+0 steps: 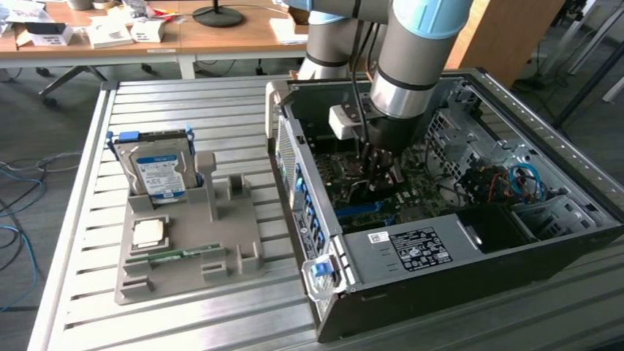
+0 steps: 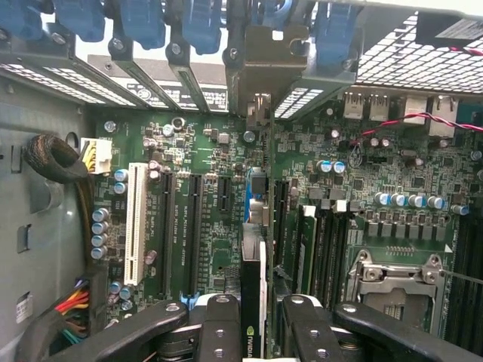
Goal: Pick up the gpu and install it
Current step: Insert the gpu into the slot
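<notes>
In the exterior view, a slatted metal table (image 1: 195, 110) carries a grey holder tray (image 1: 229, 241) on the exterior view's left. A hard drive (image 1: 161, 172) stands upright at the tray's far end. Nearer lie a square processor chip (image 1: 148, 232) and a narrow green memory stick (image 1: 175, 256).

To the exterior view's right stands an open computer case (image 1: 468, 241). The arm (image 1: 414, 51) reaches down into it, with the gripper (image 1: 381, 174) low over the board. From there the fingers and whatever they carry blur into the dark parts beneath.

The wrist view fills that in. It looks along the green motherboard (image 2: 362, 173) at a bundle of coloured cables (image 2: 75, 302), a white slot (image 2: 136, 222), two long black slots (image 2: 167, 226), memory slots (image 2: 324, 249) and the empty processor socket (image 2: 392, 283).

The gripper (image 2: 260, 313) pinches the gpu (image 2: 253, 279), a black finger on either face of the card. The gpu is seen edge-on, upright, in line with a blue slot (image 2: 247, 200). Its metal end bracket (image 2: 260, 75) lies at the case's rear slot openings, below a row of blue clips (image 2: 143, 19). Whether the card's edge is fully seated in the slot cannot be told.
</notes>
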Controlling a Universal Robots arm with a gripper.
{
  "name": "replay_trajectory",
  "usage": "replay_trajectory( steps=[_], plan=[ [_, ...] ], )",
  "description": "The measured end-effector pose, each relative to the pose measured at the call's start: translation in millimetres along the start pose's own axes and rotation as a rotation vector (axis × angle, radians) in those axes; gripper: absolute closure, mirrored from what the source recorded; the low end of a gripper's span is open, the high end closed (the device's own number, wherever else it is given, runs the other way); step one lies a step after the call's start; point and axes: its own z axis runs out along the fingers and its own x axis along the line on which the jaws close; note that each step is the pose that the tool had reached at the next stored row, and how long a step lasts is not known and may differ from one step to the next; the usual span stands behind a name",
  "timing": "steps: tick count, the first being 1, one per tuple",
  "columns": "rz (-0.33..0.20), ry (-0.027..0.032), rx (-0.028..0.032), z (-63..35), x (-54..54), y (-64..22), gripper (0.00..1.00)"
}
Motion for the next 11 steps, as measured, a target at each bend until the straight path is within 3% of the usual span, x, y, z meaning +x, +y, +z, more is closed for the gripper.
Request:
replay_trajectory(
  steps=[11],
  plan=[
    [0.000, 0.0000, 0.0003, 1.4, 0.0, 0.6, 0.74]
  ],
)
